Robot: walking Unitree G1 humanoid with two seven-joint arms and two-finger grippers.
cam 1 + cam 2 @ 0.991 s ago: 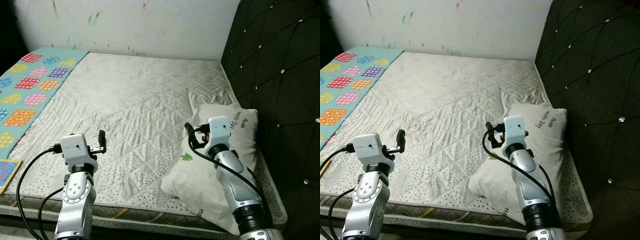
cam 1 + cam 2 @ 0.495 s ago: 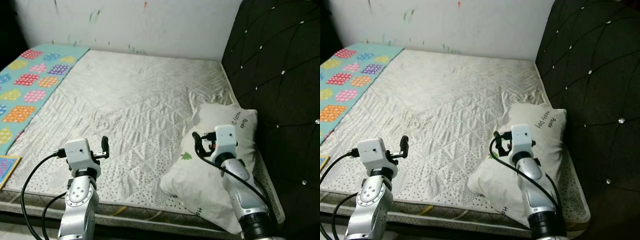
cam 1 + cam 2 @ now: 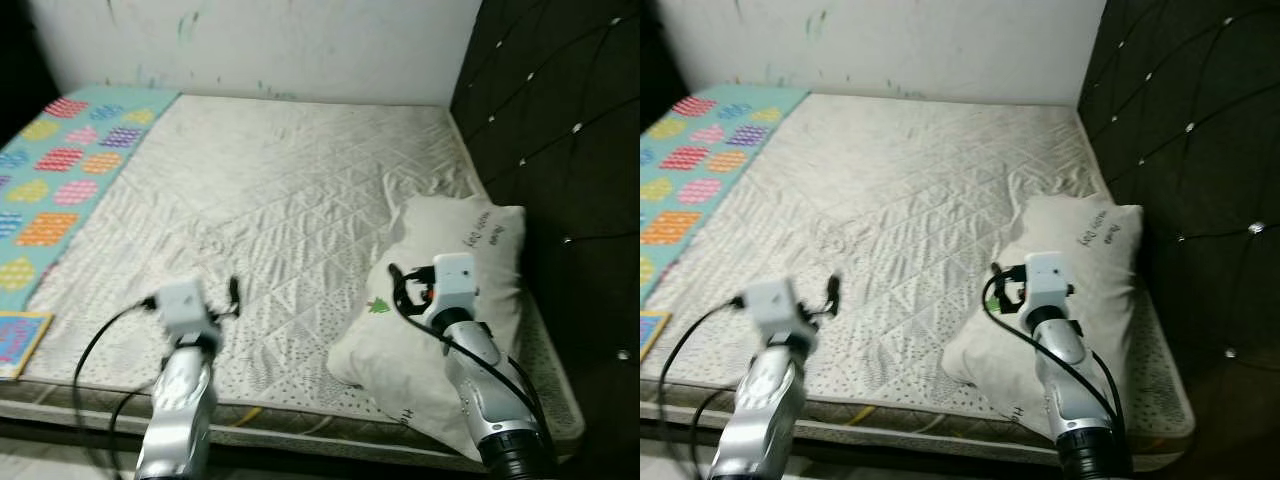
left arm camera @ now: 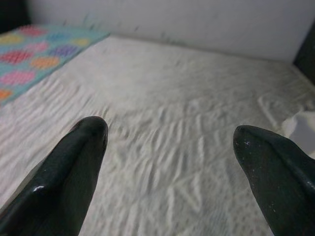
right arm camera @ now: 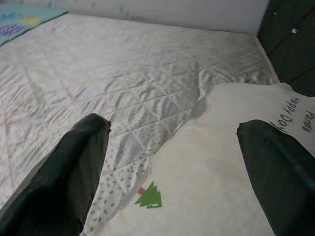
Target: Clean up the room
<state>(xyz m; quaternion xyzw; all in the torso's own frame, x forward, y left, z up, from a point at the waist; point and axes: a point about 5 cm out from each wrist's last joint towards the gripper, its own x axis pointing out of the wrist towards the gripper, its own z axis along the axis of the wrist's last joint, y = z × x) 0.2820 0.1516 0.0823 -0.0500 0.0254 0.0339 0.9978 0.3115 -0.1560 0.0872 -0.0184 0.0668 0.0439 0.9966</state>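
While hovering over the pillow point(image 3: 455, 300) at the bed's point(image 3: 270, 190) right side by the headboard point(image 3: 560, 120), right gripper point(image 5: 172, 162) held fingers wide apart, empty. Left gripper point(image 4: 170, 147) likewise spread, above bare quilt near the front edge. Patterned mat point(image 3: 60, 180) along the left.

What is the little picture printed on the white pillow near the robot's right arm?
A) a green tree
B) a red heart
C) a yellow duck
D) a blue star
A: the pillow carries a small green tree with a red base near its edge, seen between the open jaws of the right gripper.
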